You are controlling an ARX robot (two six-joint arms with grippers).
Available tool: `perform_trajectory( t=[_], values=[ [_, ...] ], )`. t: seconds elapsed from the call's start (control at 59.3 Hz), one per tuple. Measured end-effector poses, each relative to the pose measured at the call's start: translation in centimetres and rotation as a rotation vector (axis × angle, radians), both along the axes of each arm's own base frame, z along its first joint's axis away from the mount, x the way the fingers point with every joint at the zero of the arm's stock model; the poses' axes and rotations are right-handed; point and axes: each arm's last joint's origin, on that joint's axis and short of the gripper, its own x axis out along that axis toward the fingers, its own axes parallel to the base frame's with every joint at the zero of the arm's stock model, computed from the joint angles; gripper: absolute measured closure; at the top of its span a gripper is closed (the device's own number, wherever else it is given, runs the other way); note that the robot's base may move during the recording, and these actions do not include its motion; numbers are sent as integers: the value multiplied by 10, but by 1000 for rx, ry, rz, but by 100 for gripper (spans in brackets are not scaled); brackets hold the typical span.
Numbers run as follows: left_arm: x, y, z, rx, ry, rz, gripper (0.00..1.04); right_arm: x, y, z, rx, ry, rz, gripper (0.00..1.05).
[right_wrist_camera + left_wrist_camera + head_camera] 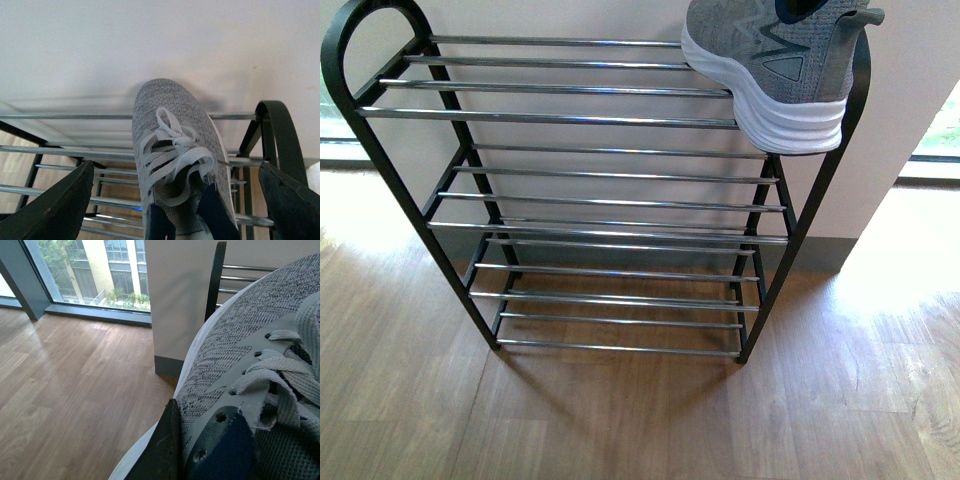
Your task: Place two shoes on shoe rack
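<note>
The shoe rack (pixel 570 118), black-framed with chrome bars, stands against the wall. One grey sneaker (pixel 775 70) rests on its top tier at the right end, heel toward me. In the right wrist view that sneaker (pixel 172 135) lies between the wide-apart fingers (pixel 55 210) of my open right gripper (pixel 176 167), which touch nothing. The second grey sneaker (pixel 240 345) fills the left wrist view, with my left gripper (pixel 192 452) shut on it; one black finger (pixel 162 450) presses its side. The rack's end post (pixel 216 280) stands just beyond its toe. Neither gripper shows in the front view.
Wooden floor (pixel 620 420) lies in front of the rack. A white wall (pixel 580 20) with a grey skirting (pixel 167 366) is behind it. Floor-level windows (pixel 100 270) sit to the left of the rack, and another (pixel 940 140) to the right.
</note>
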Motion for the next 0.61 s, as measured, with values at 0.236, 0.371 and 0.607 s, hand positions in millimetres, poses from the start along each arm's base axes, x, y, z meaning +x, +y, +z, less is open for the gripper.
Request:
perform_trajectory(
  t=[0.236, 0.371, 0.607],
  values=[
    [0, 0, 0, 0, 0, 0, 103, -2, 0, -3, -182, 14, 66, 9],
    [0, 0, 0, 0, 0, 0, 103, -2, 0, -3, -216, 17, 78, 9],
    [0, 0, 0, 0, 0, 0, 103, -3, 1, -5, -67, 35, 204, 9]
  ],
)
